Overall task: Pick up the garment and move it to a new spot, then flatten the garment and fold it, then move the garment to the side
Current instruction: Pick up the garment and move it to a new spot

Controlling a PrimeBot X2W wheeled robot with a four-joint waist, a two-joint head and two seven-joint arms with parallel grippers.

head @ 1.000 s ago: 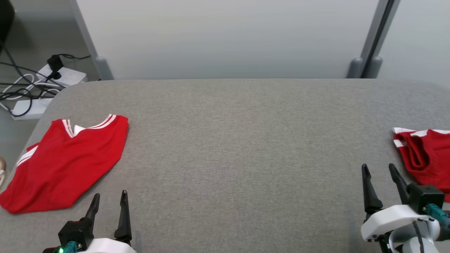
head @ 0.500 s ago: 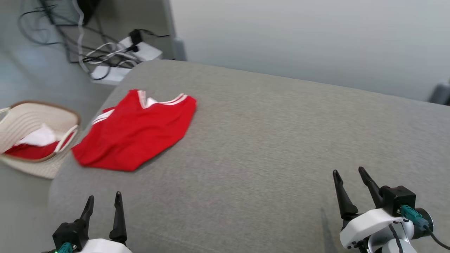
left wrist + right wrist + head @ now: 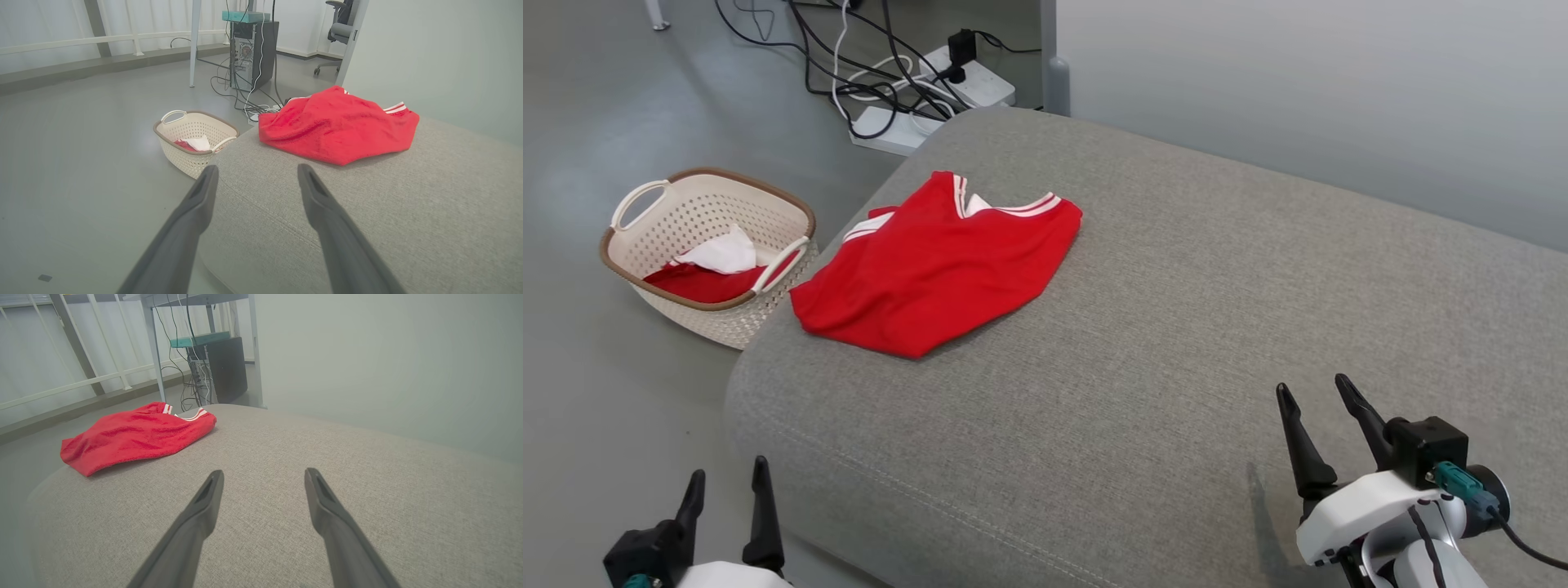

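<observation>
A red garment (image 3: 939, 265) with white striped trim lies folded near the left corner of the grey padded surface (image 3: 1176, 327). It also appears in the left wrist view (image 3: 335, 124) and the right wrist view (image 3: 135, 435). My left gripper (image 3: 727, 486) hangs open at the lower left, off the surface's front-left corner, well short of the garment. Over the surface's right front my right gripper (image 3: 1311, 400) stands open and empty, far right of the garment. Both wrist views show the fingers (image 3: 196, 204) (image 3: 208, 498) spread apart with nothing between them.
A cream basket (image 3: 637, 200) on the floor left of the surface holds red and white cloth. Power strips and tangled cables (image 3: 907, 90) lie on the floor behind the corner. A computer tower (image 3: 253, 53) and a table leg stand farther back.
The head camera has swung left and down, bringing the basket and floor into view and losing the red cloth at the right edge. Both grippers stay open; the garment lies unmoved.
</observation>
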